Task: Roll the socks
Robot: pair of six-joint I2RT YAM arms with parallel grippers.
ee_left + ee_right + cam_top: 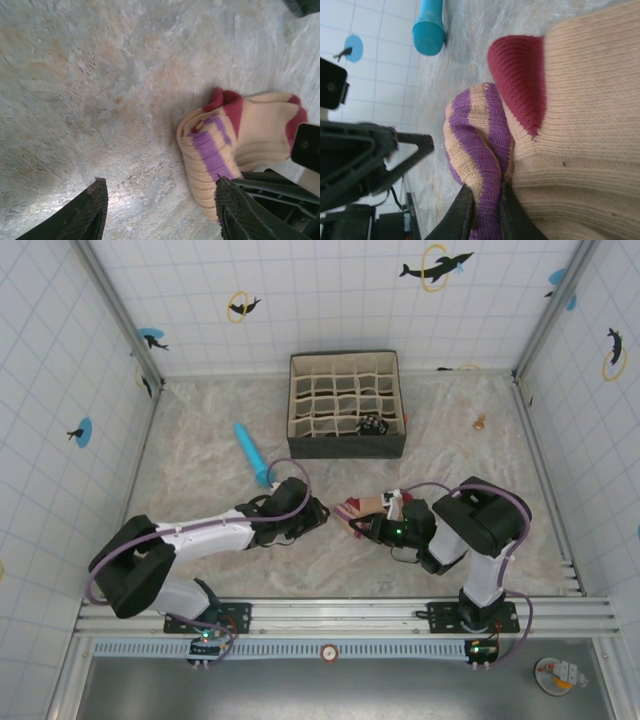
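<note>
Near the middle of the table (200, 490), between the two wrists, we see the peach sock (365, 507) (260, 135) (585, 100) lying bunched, its purple-striped cuff curled over and a maroon patch just behind the cuff. The right gripper (368, 522) (487, 210) has its jaws clenched on that cuff. The left gripper (322, 512) (162, 205) stands released with bare table between its jaws, one finger just beside the cuff. Farther out we find a blue cylinder (250, 452) (430, 27) lying on the left, and at the back a divided box (345, 447) with a small black-and-white bundle (373, 424) in one cell near its front right corner.
</note>
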